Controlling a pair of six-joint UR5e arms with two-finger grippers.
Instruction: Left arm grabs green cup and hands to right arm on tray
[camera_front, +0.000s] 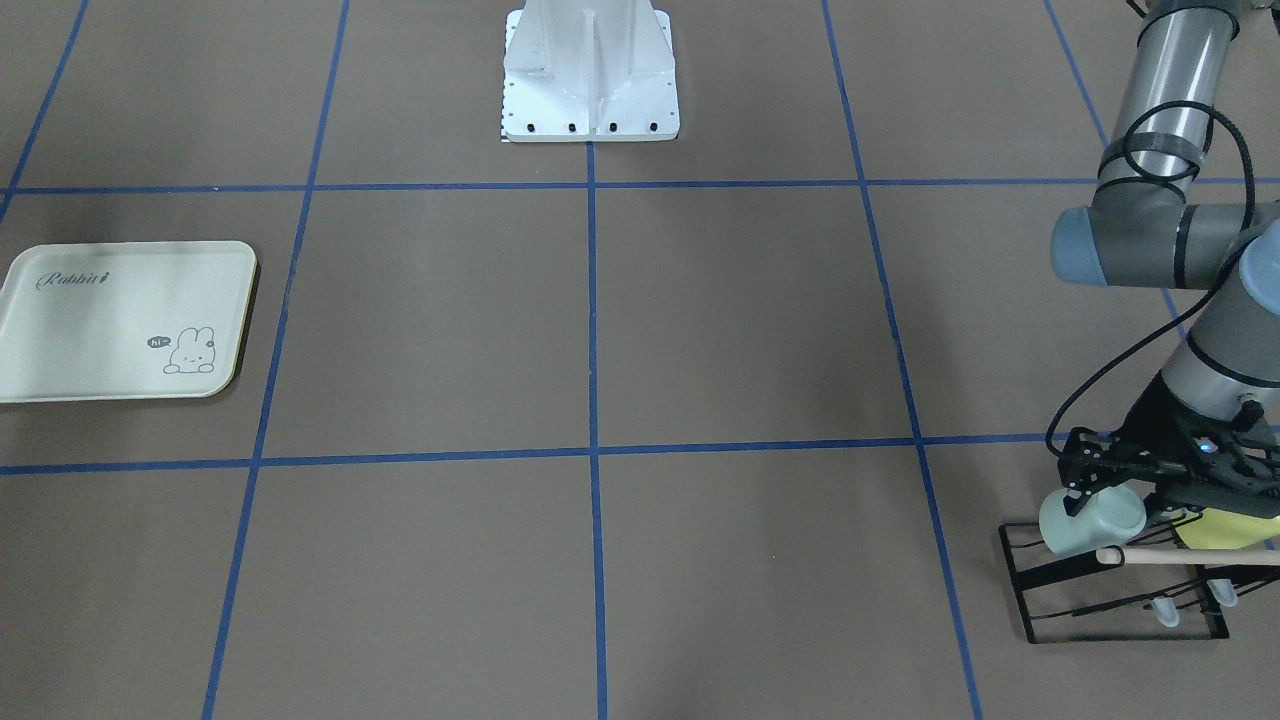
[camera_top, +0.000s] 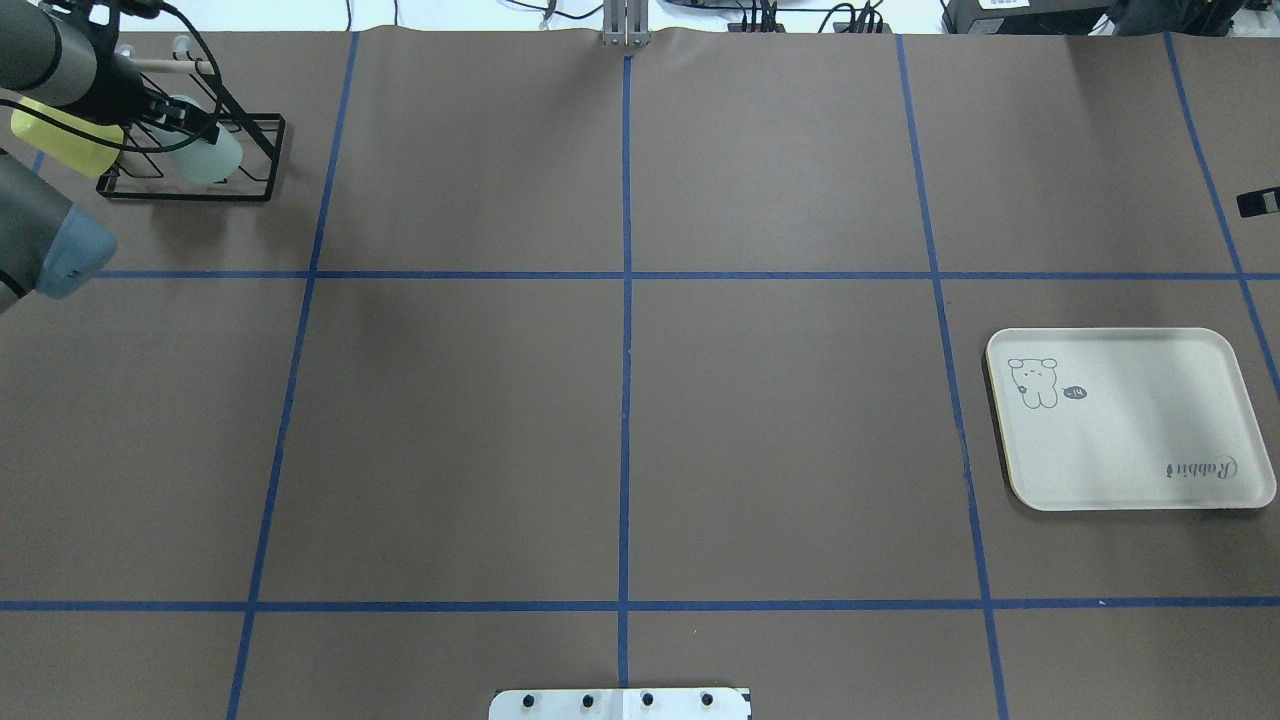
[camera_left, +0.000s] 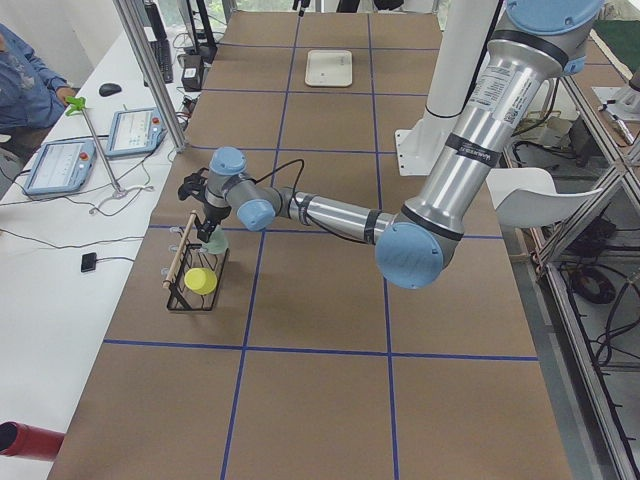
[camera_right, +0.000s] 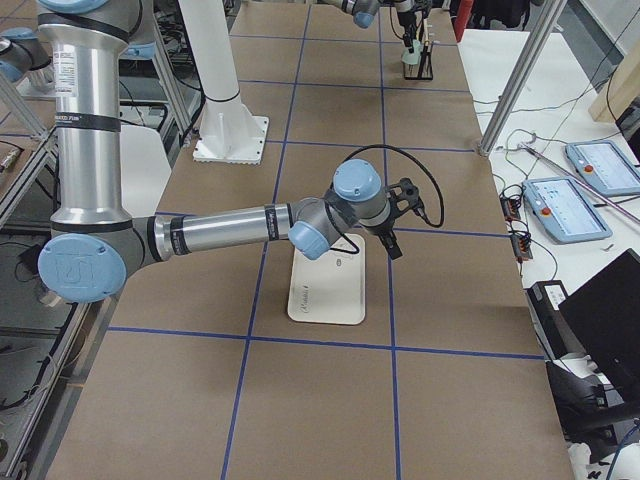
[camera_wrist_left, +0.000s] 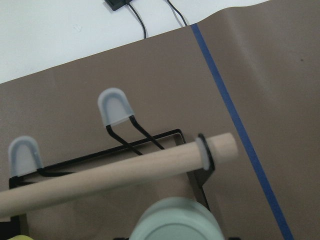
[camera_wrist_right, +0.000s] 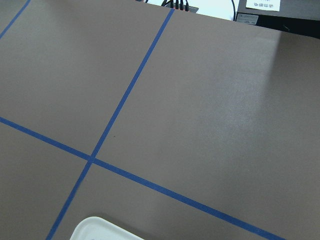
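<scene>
The pale mint green cup (camera_front: 1100, 522) sits tilted on a black wire rack (camera_front: 1040, 590) at the table's far left corner; it also shows in the overhead view (camera_top: 212, 160). My left gripper (camera_front: 1095, 495) is down over it, with one black finger across its rim end. The left wrist view shows only the cup's round end (camera_wrist_left: 175, 222), no fingers, so I cannot tell whether the grip is closed. My right gripper (camera_right: 393, 240) hovers over the cream Rabbit tray (camera_right: 325, 290), which lies bare (camera_top: 1130, 440). I cannot tell whether it is open or shut.
A yellow-green cup (camera_front: 1225, 525) sits on the same rack, beside the green one. A wooden dowel (camera_wrist_left: 115, 175) runs across the rack's top, just beyond the green cup. Two capped pegs (camera_wrist_left: 117, 107) stand bare. The robot's white base plate (camera_front: 590, 100) is midway along the table's edge.
</scene>
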